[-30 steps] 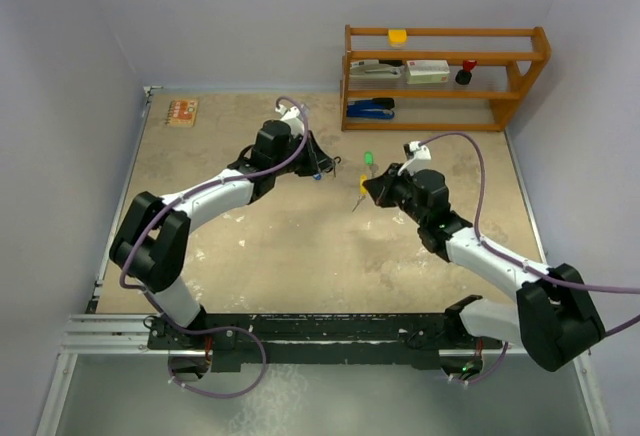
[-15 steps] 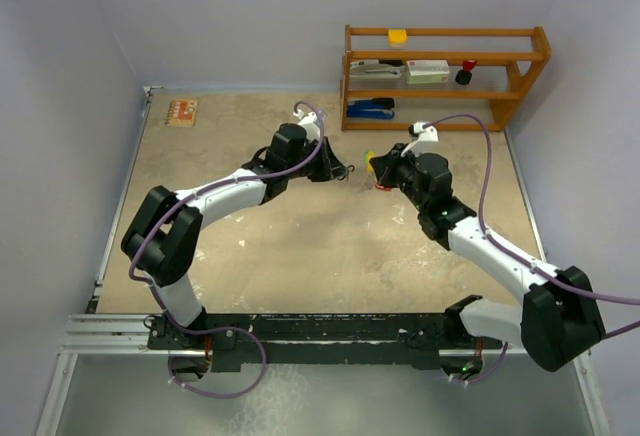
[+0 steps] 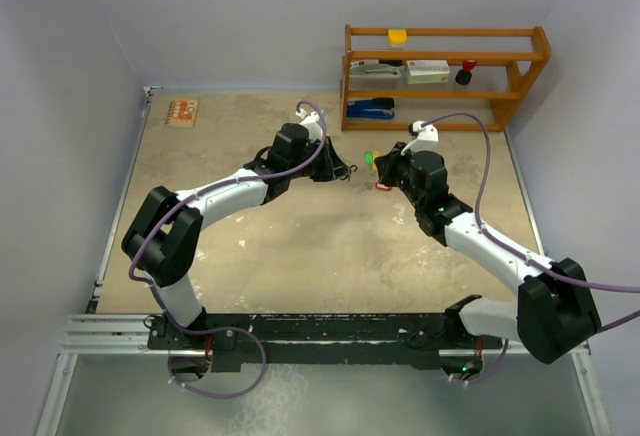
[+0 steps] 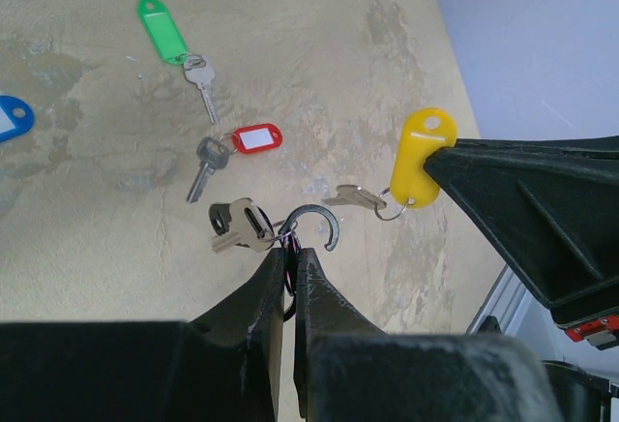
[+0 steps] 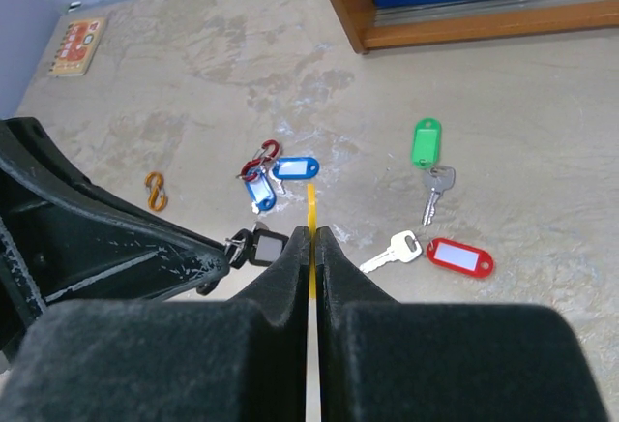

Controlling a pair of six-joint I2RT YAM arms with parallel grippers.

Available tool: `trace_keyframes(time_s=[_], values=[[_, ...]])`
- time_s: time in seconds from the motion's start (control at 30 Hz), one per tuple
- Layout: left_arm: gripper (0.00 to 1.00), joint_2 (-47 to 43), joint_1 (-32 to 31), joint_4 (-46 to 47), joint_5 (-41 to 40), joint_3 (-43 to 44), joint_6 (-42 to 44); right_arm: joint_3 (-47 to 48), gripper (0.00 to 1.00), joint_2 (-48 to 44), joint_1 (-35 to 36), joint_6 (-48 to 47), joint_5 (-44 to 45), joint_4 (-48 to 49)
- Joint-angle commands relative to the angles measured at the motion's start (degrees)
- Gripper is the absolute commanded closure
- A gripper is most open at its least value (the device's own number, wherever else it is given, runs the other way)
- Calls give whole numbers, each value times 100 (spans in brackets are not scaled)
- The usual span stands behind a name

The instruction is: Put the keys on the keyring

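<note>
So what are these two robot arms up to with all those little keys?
They are threading tagged keys onto a ring. The left gripper is shut on the open keyring, which already carries at least one key. The right gripper pinches the yellow-tagged key by its tag and holds it close beside the ring's open end, not yet threaded. A green-tagged key, a red-tagged key and some blue tags lie on the table, waiting.

Tagged keys [image 5: 426, 143]: two blue, one green, one red, one yellow.
</note>
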Motion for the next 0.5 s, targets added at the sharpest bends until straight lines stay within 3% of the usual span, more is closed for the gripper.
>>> trace_keyframes(time_s=[0.0, 0.47], values=[[100, -70, -57, 186, -53, 265, 0, 268, 100, -10, -7, -14, 266, 187], [100, -20, -144, 224, -116, 324, -69, 348, 100, 98, 11, 23, 216, 167]])
